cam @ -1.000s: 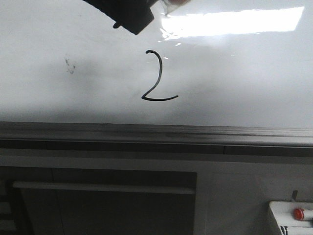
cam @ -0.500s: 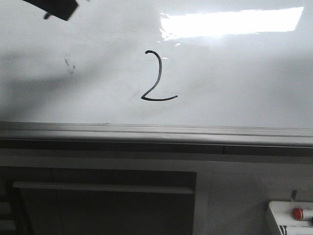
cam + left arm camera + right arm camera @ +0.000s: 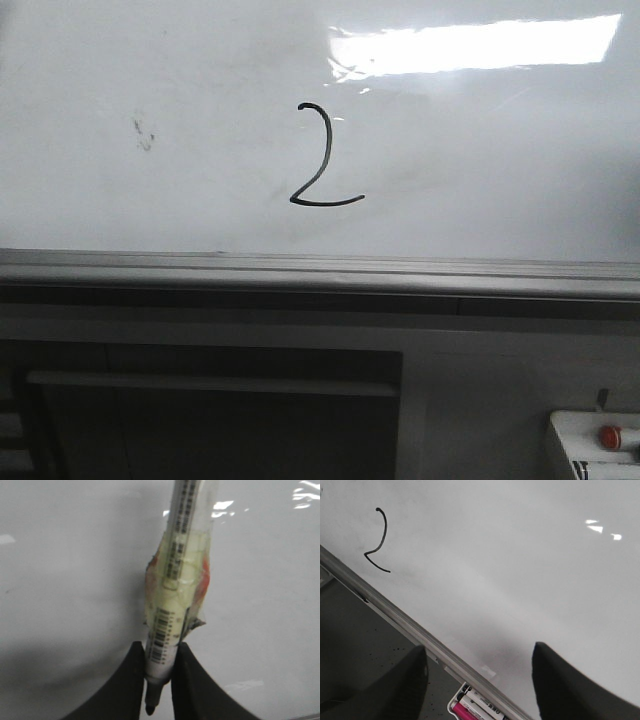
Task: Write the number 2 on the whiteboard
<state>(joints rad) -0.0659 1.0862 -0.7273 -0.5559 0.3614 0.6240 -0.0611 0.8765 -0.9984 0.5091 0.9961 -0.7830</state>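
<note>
A thin black number 2 (image 3: 323, 157) is drawn on the glossy whiteboard (image 3: 500, 180), left of the board's middle. It also shows in the right wrist view (image 3: 379, 541). No gripper shows in the front view. In the left wrist view my left gripper (image 3: 159, 655) is shut on a marker (image 3: 172, 595) wrapped in clear tape, its black tip pointing out between the fingers, in front of the bare board (image 3: 65, 580). In the right wrist view my right gripper (image 3: 479, 655) is open and empty, over the board's bottom rail (image 3: 415, 630).
A grey metal rail (image 3: 320, 272) runs under the board, with a dark cabinet panel (image 3: 210, 420) below. A white tray with markers (image 3: 595, 445) stands at the lower right; it also shows in the right wrist view (image 3: 475, 707). A faint smudge (image 3: 143, 133) marks the board's left.
The dark left gripper at the top of the front view has moved left and up, out of the frame. The 2 is unchanged.
</note>
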